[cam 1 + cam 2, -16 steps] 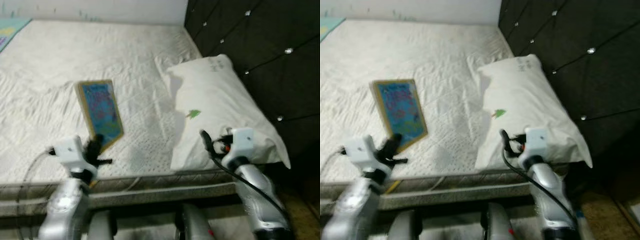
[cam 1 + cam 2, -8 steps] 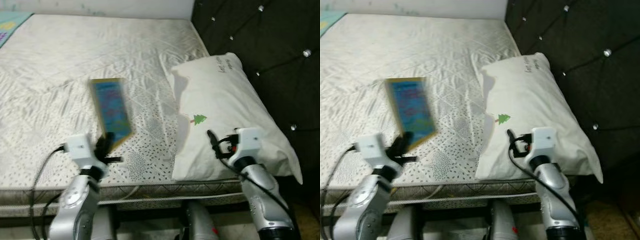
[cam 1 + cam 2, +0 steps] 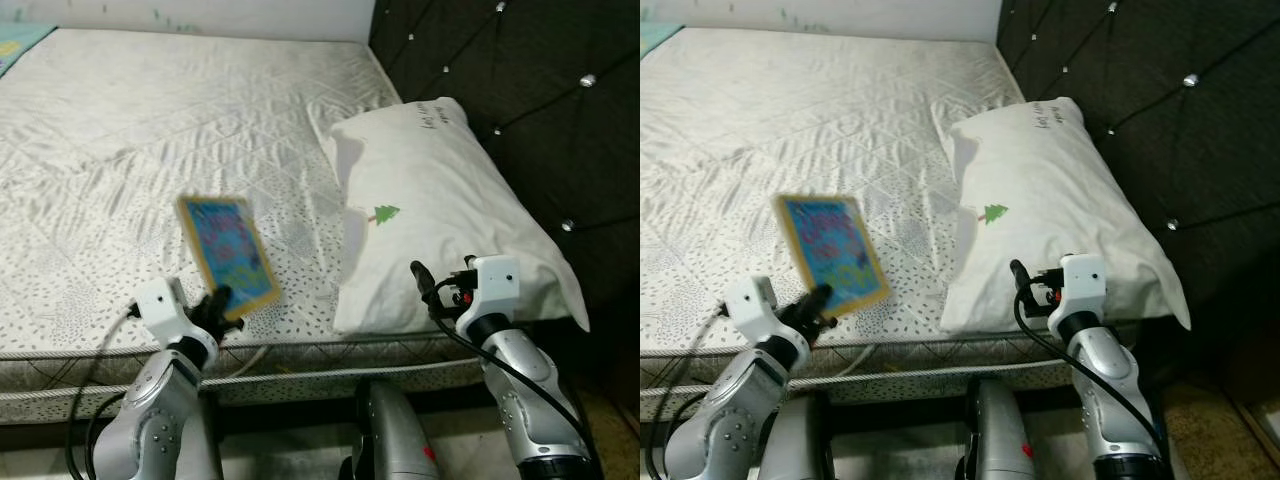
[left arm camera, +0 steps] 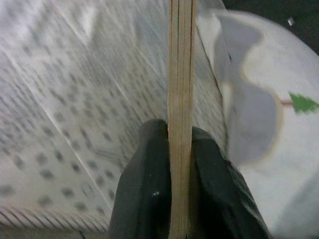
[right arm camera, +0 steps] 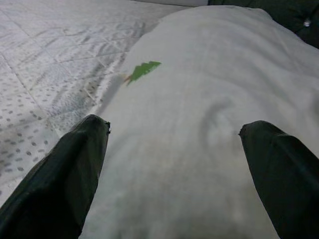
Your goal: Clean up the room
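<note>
Near mattress edge, left pincer clamped on book, right pincer apart over pillow.

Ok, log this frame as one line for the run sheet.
left gripper: shut on picture book, held over mattress | right gripper: open, over pillow | headboard: behind pillow

The book, pinched by its lower edge in the left gripper, had come down nearer the mattress since a second before. Then as now it stood tilted up off the bed, its blue cover showing. The left arm had drawn in closer toward the bed's near edge.
</note>
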Robot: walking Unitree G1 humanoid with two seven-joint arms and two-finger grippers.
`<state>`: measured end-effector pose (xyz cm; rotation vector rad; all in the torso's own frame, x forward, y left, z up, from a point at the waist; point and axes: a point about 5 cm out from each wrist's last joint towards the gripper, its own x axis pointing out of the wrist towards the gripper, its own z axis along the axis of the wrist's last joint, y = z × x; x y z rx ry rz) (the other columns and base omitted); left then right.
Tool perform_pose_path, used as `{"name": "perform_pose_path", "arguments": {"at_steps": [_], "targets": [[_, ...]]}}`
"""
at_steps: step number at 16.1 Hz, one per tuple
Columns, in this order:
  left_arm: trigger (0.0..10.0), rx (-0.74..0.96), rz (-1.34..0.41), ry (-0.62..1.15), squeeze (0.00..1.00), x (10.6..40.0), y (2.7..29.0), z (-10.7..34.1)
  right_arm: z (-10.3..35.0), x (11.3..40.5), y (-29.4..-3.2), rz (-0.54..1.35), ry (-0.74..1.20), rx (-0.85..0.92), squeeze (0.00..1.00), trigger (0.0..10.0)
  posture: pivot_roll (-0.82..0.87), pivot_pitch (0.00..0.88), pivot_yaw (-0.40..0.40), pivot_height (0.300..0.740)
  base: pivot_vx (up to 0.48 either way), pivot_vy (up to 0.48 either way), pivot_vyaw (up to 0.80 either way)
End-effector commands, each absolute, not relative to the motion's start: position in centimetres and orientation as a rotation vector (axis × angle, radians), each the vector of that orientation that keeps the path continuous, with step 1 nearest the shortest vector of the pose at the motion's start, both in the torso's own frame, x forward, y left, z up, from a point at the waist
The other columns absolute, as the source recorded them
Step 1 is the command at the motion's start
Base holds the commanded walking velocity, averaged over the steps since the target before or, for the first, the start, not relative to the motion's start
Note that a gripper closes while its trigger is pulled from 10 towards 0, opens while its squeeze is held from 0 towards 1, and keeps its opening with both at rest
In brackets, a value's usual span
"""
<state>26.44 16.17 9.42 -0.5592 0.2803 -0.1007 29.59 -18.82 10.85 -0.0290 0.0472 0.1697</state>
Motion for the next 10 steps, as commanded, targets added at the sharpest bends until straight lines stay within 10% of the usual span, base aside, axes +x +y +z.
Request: {"name": "perform_pose_path", "arguments": {"at_steps": [1, 10], "targets": [[10.0, -0.587, -0.198, 0.317, 0.00, 26.6, 15.6, 10.2, 11.1, 29.5, -19.3, 0.168, 0.046, -0.050, 0.00, 10.0, -0.08, 0.112, -0.104, 0.539, 0.000, 0.000, 0.00], [10.0, -0.620, -0.312, 0.549, 0.00, 26.9, 17.7, 9.6, 11.4, 29.6, -19.6, 0.177, 0.047, -0.069, 0.00, 10.0, -0.09, 0.114, -0.118, 0.539, 0.000, 0.000, 0.00]]}}
